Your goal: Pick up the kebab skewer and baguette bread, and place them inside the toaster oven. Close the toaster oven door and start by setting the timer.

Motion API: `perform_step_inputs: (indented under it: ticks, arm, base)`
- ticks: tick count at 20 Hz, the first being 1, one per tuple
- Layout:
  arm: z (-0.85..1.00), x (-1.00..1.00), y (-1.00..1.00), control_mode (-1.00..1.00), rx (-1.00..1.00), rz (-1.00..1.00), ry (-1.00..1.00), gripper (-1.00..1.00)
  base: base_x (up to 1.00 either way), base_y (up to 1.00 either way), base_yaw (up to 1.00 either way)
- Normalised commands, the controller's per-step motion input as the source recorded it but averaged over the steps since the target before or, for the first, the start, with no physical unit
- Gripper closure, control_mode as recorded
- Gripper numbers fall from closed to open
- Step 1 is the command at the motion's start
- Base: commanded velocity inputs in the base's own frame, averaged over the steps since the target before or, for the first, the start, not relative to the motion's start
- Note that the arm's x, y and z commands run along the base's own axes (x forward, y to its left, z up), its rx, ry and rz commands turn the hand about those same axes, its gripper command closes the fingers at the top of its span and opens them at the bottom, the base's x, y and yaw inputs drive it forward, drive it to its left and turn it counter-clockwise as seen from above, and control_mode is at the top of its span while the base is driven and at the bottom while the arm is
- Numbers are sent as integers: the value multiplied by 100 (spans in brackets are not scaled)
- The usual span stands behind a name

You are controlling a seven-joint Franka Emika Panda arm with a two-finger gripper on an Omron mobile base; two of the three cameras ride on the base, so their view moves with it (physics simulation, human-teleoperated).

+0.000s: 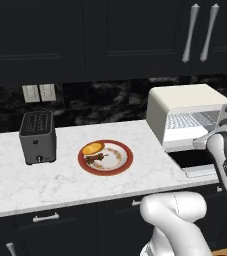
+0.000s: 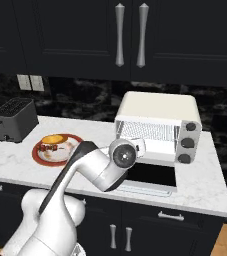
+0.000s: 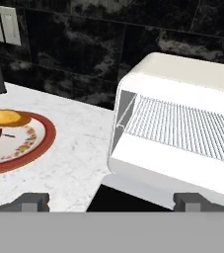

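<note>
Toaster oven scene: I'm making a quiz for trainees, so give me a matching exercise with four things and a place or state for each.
Things:
1. toaster oven door
2. baguette bread
3. slot toaster
4. gripper

Places or states:
A. on the plate beside the kebab skewer
B. folded down, open
C. jaws wide apart, holding nothing
D. standing on the counter left of the plate

Pairs: 1-B, 2-A, 3-D, 4-C

toaster oven (image 1: 185, 117) mouth open, door (image 2: 150, 177) flat, bare counter (image 1: 150, 165) beside plate (image 1: 122, 165)
</note>
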Motion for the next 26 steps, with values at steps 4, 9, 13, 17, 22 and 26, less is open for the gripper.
perform_step_inputs:
  ticks: [4,9,13,17,22,26]
  arm:
    - [-13,61,-47,-100,4,0,-6,-100]
    - [-18,67,-20,-100,8,0,-17,-100]
    - [-7,65,-2,-100,0,0,-9,-100]
    - [-1,54,-9,-100,0,0,-1,-100]
    - [0,13,-43,-100,2,0,0,-100]
    - [-23,7,-20,-100,4,0,0,-100]
  base:
    - [0,0,0]
    - [0,0,0]
    - [0,0,0]
    - [0,0,0]
    - [0,0,0]
    - [0,0,0]
